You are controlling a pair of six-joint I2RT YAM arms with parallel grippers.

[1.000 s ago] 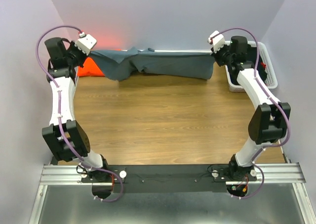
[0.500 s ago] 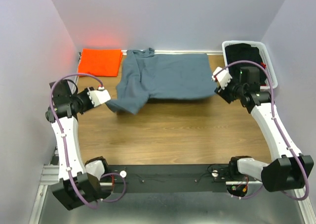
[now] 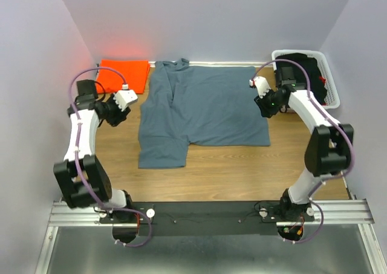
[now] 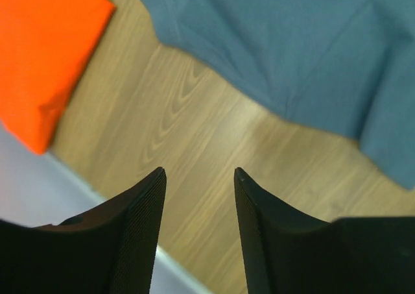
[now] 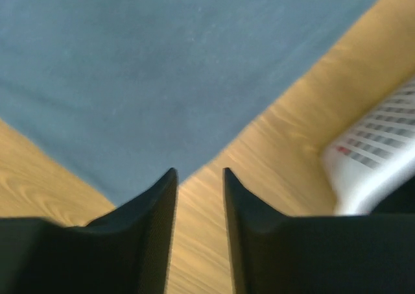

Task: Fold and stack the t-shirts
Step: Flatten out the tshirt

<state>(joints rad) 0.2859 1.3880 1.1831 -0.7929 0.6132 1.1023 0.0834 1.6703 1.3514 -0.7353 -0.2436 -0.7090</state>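
Blue-grey t-shirt (image 3: 205,107) now flat, unheld

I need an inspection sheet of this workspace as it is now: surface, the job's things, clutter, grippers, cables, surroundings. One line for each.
Surface: wooden table, light-brown grain.
Job's things: blue-grey t-shirt spread flat in the middle, not folded; orange t-shirt folded at the far left corner.
Clutter: white basket at the far right, dark clothes inside.
Grippers: left gripper open above bare wood, holding nothing; right gripper open above an edge of the blue-grey t-shirt, holding nothing.
Cables: purple cable along each arm, no snag seen.
Surroundings: pale walls on three sides; metal rail at the near edge.
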